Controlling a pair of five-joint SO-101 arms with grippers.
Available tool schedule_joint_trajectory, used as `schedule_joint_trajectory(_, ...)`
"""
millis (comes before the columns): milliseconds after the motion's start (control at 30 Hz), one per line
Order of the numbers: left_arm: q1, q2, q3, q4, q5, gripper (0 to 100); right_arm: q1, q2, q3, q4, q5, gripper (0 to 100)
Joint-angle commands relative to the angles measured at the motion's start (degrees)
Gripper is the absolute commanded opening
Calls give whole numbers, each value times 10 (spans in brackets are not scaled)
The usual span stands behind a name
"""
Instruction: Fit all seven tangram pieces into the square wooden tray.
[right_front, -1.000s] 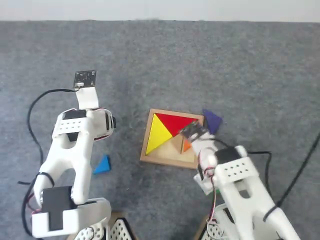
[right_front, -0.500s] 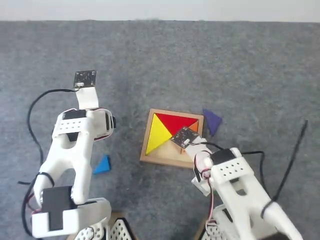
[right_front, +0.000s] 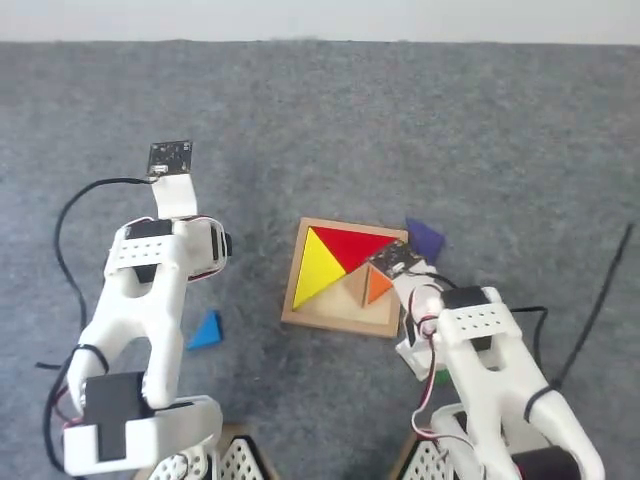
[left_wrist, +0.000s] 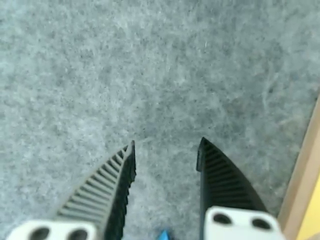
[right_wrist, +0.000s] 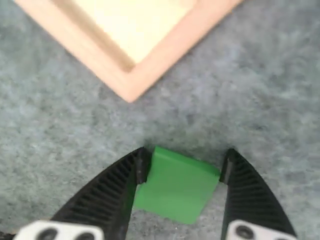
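Now, nearest to you, the right pincer (right_wrist: 186, 151) stands partly closed astride the green piece (right_wrist: 175, 192). That piece lies flat on the grey surface (right_wrist: 280, 100), just short of a corner of the tray (right_wrist: 145, 75). The piece looks to be gripped, with both fingers pressing near its corners.

The step in hand, as I judge it, is the pickup. The piece is four-sided with sides close to equal, so I can't give you a clear long axis. What matters is that it sits skewed to the jaws, with one edge turned towards the tray corner. Open the jaws and turn the wrist until the fingers meet two opposite flat edges rather than corners. Centre the piece between them and close gently, or it will likely twist out. Lift it clear of the rim before carrying it across.

Further on, the tray holds a yellow triangle (right_front: 318, 265), a red triangle (right_front: 355, 245) and an orange parallelogram (right_front: 377, 287). Bare wood on its near side leaves room for the green one. A purple piece (right_front: 425, 240) lies just outside the tray's far right corner.

Off to the other side, the left pincer (left_wrist: 166, 144) hangs open and empty above the surface, with a blue triangle (right_front: 205, 330) near that arm.
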Motion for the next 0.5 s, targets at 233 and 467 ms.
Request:
schedule_joint_trajectory(233,-2,-23,0,-10,-9,199,236,15,-48,-50,107,256)
schedule_joint_trajectory(467,-2,-23,0,-10,-9,199,330,16,-153,-45,135,256)
